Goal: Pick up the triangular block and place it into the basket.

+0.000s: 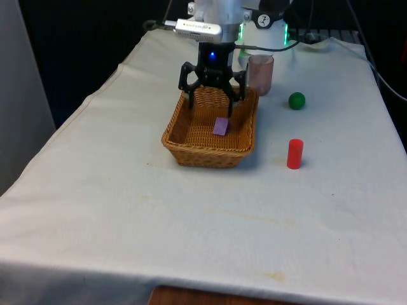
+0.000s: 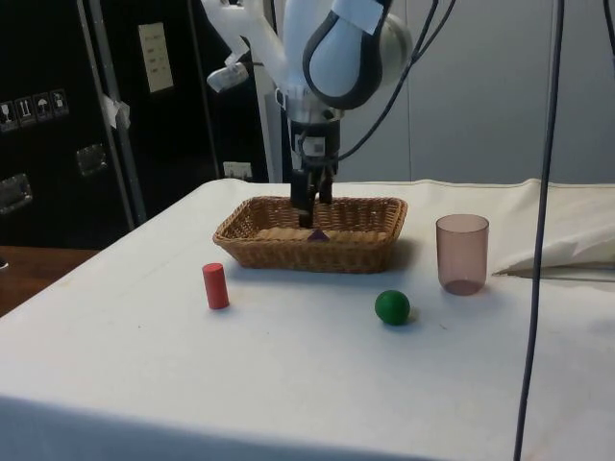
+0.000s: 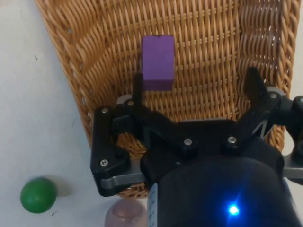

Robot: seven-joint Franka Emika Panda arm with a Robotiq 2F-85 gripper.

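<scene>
- Tool (image 1: 212, 94) spread wide, empty, low over wicker basket (image 1: 175, 130).
- Purple triangular block (image 1: 220, 126) lying on basket floor, released.
- Placement looks done; only retreat left.

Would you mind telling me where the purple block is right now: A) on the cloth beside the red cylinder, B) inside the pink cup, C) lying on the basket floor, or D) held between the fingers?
C: the purple block lies on the basket floor, clear of the open fingers.
</scene>
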